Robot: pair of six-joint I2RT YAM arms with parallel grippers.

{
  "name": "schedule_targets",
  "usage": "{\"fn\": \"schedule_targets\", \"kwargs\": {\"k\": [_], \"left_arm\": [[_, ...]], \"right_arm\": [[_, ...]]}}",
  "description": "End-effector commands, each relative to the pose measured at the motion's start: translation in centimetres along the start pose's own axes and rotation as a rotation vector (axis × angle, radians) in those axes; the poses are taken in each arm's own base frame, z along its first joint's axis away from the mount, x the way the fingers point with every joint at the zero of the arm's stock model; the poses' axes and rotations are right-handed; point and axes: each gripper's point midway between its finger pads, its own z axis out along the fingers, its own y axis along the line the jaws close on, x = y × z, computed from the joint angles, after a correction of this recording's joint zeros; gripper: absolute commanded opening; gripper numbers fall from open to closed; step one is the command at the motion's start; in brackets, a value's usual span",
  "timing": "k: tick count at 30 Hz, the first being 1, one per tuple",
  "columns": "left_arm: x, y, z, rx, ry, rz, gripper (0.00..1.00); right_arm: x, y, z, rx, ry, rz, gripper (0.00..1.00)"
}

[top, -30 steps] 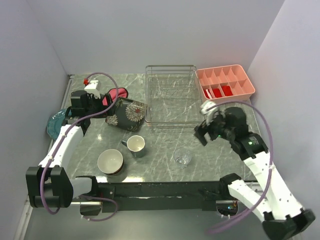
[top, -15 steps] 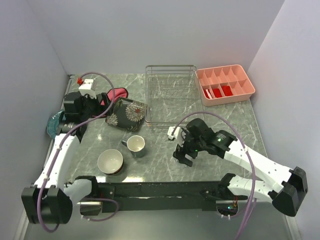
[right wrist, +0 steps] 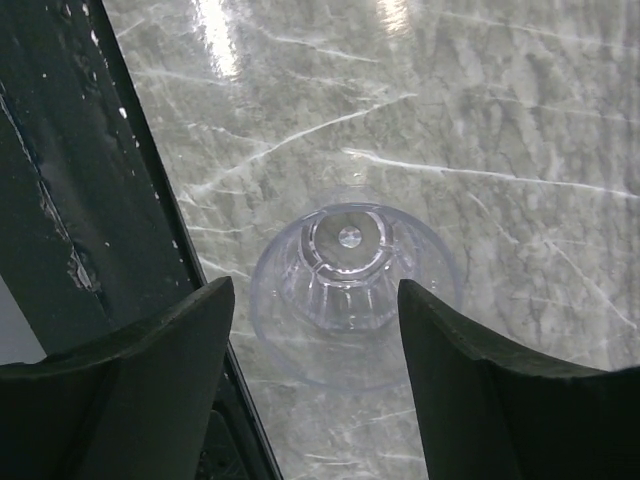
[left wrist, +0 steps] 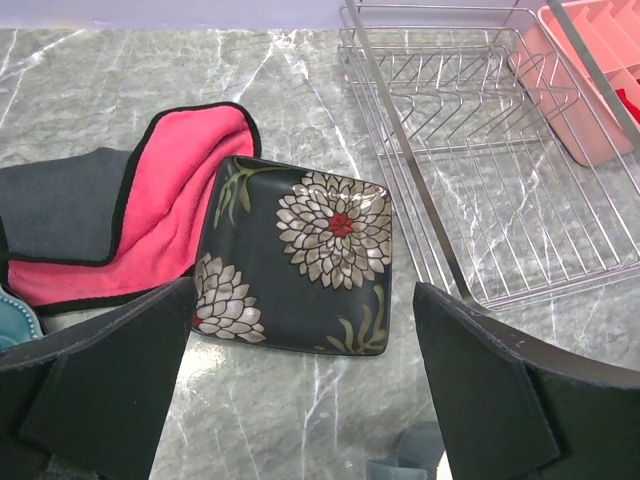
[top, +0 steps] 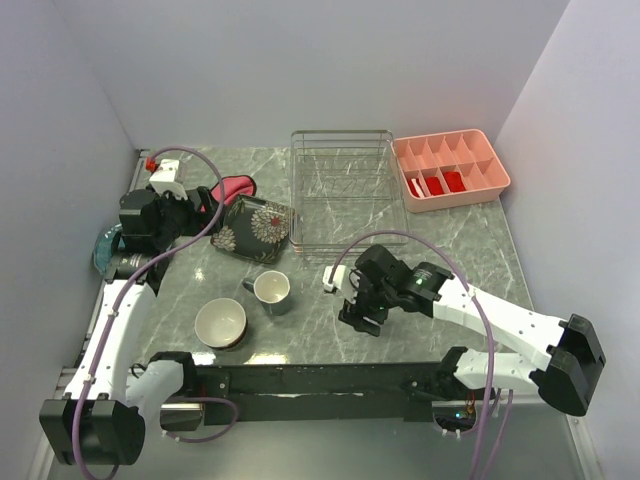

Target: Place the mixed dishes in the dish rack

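The square dark plate with white flowers (top: 252,228) (left wrist: 300,250) lies left of the silver wire dish rack (top: 340,190) (left wrist: 480,150). My left gripper (top: 200,207) (left wrist: 305,305) hovers high up near the plate, open and holding nothing. A grey-blue mug (top: 272,292) and a dark cream-lined bowl (top: 220,323) stand near the front. A blue plate (top: 105,250) shows at the far left. My right gripper (top: 362,318) (right wrist: 315,300) points down over an upright clear glass (right wrist: 350,290), open, one finger on each side with gaps.
A red-pink cloth (top: 232,190) (left wrist: 170,170) lies behind the square plate, on a grey cloth (left wrist: 60,210). A pink compartment tray (top: 450,168) sits right of the rack. The table's dark front edge (right wrist: 60,200) runs close to the glass.
My right arm swung from the right side to the front middle and came down over the glass, its jaws narrowing. The left gripper shifted slightly left.
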Motion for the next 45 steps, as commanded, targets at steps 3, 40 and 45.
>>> {"fn": "schedule_targets", "kwargs": {"k": [3, 40, 45], "left_arm": [[-0.9, -0.6, -0.3, 0.023, -0.035, -0.021, 0.96], [-10.2, -16.9, 7.1, 0.977, 0.137, -0.528, 0.96], [-8.3, -17.3, 10.3, 0.962, 0.226, -0.573, 0.96]], "right_arm": [[0.6, 0.2, 0.9, 0.017, 0.013, -0.016, 0.71], [-19.3, -19.7, -15.1, 0.004, -0.707, 0.535, 0.00], [-21.9, -23.5, -15.1, -0.183, -0.833, 0.707, 0.00]]}}
